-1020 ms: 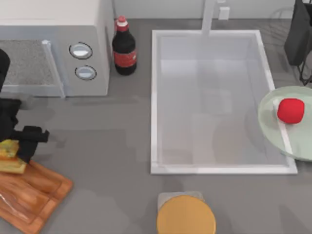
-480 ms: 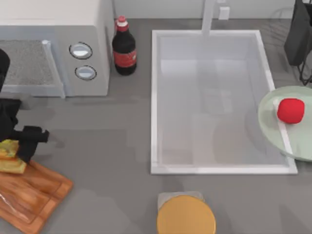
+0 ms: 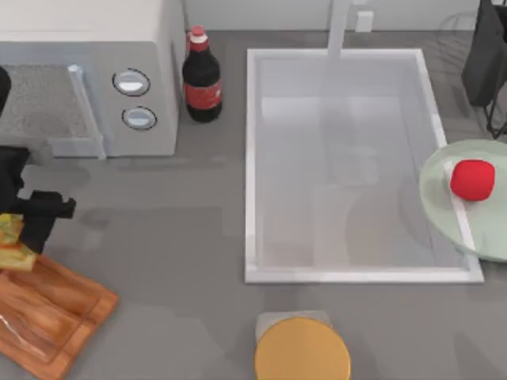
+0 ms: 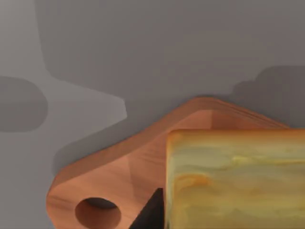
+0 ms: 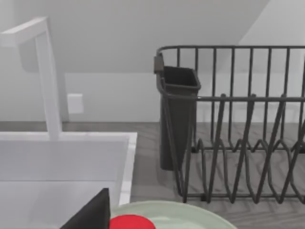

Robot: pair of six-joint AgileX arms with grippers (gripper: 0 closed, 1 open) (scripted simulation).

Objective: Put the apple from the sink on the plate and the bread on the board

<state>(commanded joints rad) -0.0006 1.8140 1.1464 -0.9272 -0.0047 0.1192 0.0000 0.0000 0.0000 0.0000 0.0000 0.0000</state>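
We see a grey boxy microwave [image 3: 87,75], a dark red-capped cola bottle [image 3: 202,77], a round orange-yellow disc [image 3: 302,349], a black wire dish rack [image 5: 238,124]

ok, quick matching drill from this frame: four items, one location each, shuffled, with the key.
Items:
1. apple
2. bread
3. cola bottle
4. orange disc

Places:
A. beside the microwave
B. on the green plate
C. on the table in front of the sink
D. at the far corner of the wooden board, by the left tool

Pairs: 1-B, 2-D, 3-A, 4-C
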